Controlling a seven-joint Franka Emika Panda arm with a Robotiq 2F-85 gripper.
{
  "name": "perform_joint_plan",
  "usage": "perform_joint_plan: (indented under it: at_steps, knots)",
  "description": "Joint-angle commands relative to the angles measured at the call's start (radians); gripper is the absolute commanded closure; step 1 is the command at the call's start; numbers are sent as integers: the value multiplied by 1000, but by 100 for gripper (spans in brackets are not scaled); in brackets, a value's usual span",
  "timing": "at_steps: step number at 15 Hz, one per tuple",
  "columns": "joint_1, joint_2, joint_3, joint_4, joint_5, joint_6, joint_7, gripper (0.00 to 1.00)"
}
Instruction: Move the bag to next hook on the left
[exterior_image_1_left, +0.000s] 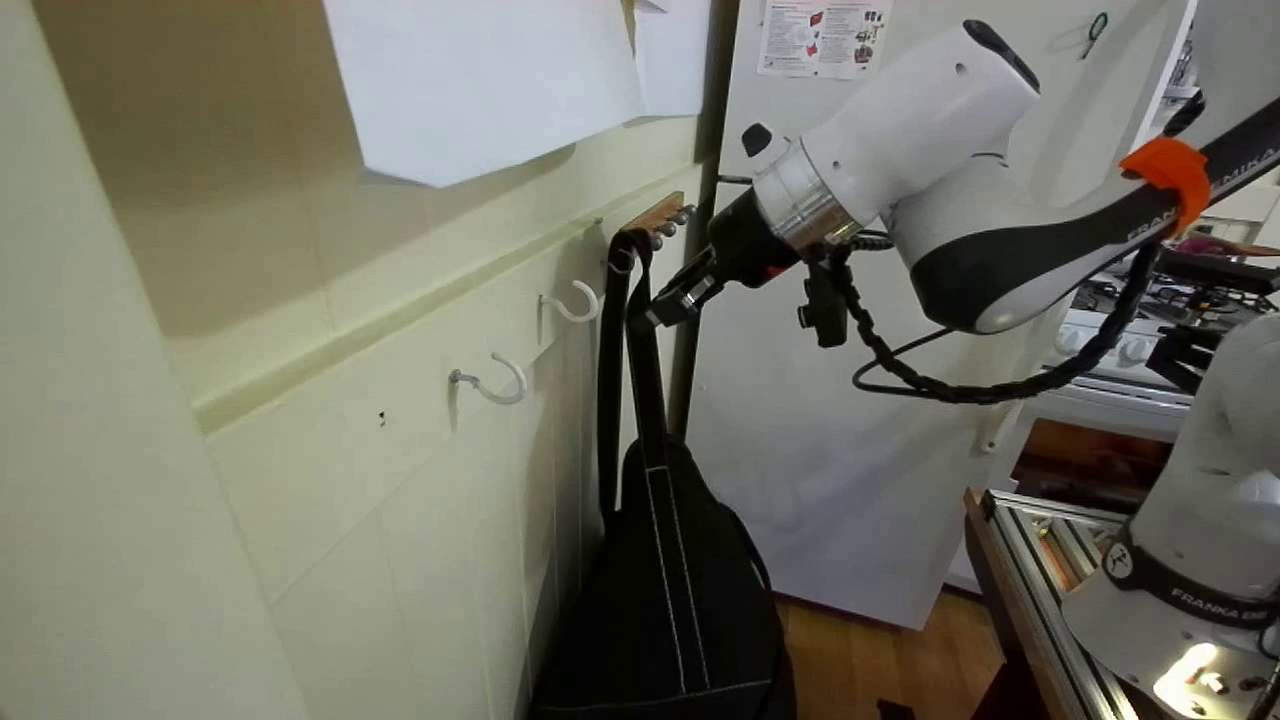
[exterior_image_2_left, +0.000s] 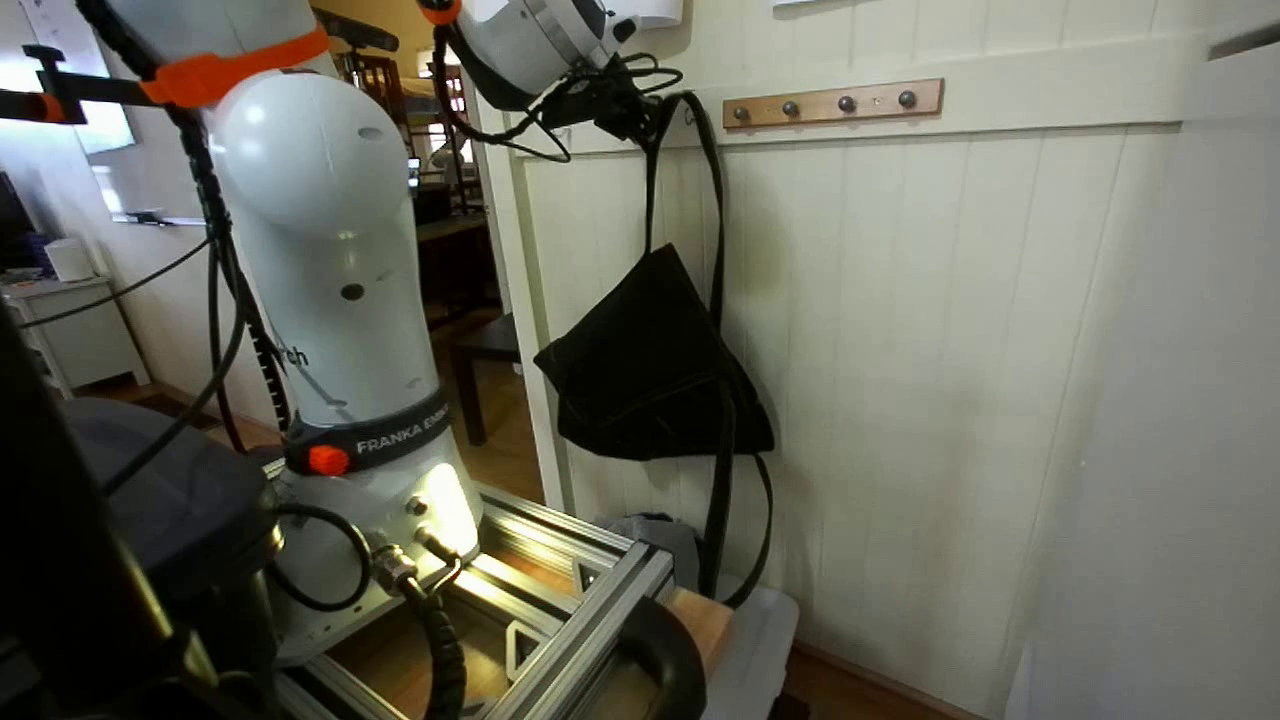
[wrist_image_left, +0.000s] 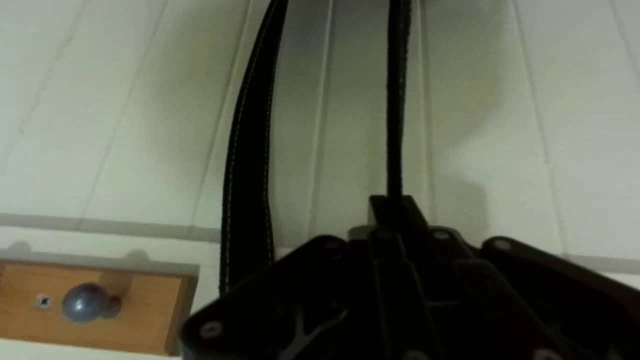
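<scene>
The black bag hangs against the wall and also shows in an exterior view. Its strap loops up to a partly hidden pale hook beside the wooden rail; whether it rests on that hook is unclear. My gripper is shut on one strand of the strap, below the loop's top. In the wrist view the fingertips pinch this strand, and the other strand hangs free to the left. Two white curved hooks, a nearer one and a middle one, carry nothing.
A wooden rail with round knobs is fixed to the wall beside the bag; its end shows in the wrist view. White paper hangs above the hooks. A white door-like panel stands behind the arm. A grey-white bin stands below the bag.
</scene>
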Motion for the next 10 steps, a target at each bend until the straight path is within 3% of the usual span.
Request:
perform_joint_plan:
  at_steps: [1, 4, 10]
  knots:
    - [-48, -107, 17, -18, -64, 21, 21, 98]
    - [-44, -127, 24, -15, -79, 5, 4, 98]
    - [31, -97, 25, 5, -54, -8, -65, 98]
